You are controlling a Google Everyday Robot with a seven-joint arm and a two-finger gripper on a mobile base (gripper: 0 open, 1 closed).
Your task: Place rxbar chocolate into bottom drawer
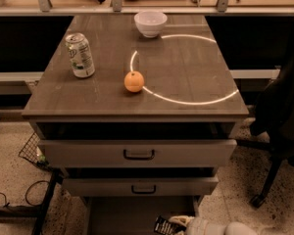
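The rxbar chocolate (pixel 162 225), a small black wrapper with pale print, shows at the bottom edge of the camera view. It is over the front right part of the open bottom drawer (pixel 120 214). My gripper (pixel 176 223) reaches in from the lower right with pale fingers and is shut on the bar's right end. I cannot tell whether the bar touches the drawer floor. The rest of the drawer floor that shows is bare.
The two upper drawers (pixel 137 153) (pixel 139 186) stand slightly pulled out above the bottom one. On the cabinet top are a can (pixel 80 55), an orange (pixel 134 81) and a white bowl (pixel 150 22). A dark office chair (pixel 279 116) stands at the right, a wire basket (pixel 32 151) at the left.
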